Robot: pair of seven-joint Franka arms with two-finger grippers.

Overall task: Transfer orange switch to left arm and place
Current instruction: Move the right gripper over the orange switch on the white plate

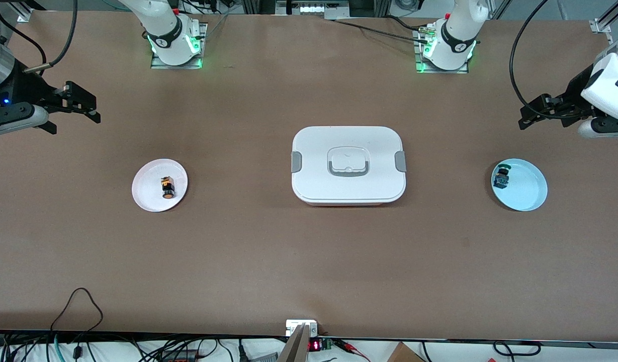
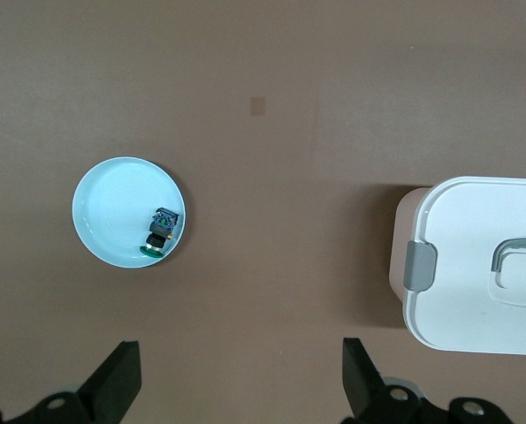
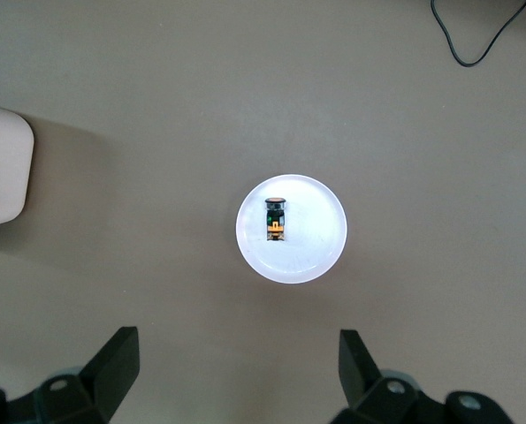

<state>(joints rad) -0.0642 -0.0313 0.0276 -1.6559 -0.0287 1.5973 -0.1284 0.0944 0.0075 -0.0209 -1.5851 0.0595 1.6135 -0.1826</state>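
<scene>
Two arms, and both end effectors hang empty with fingers spread wide: the right end effector [image 1: 75, 108] is up over bare worktop [image 1: 309, 261] at its own end, and the left end effector [image 1: 540, 113] is up over the worktop at the other end. The orange switch [image 1: 167, 187] lies on its side in the white plate [image 1: 145, 188], at the right arm's end, well apart from the box [image 1: 349, 188] in the middle.

Risks, as I judge them: the switch is small and round, so a pinch off its axis could roll it across the plate or nudge the light plate itself. A handover carried low over the middle could clip the box lid. The fingers could also fumble the pass in mid-air and drop the part (likely onto the box). Mistaking the green-capped switch [image 1: 502, 177] in the blue plate [image 1: 527, 193] for the target is another trap.

Count: two arms, two plates, two switches (one orange, one green), one box
</scene>
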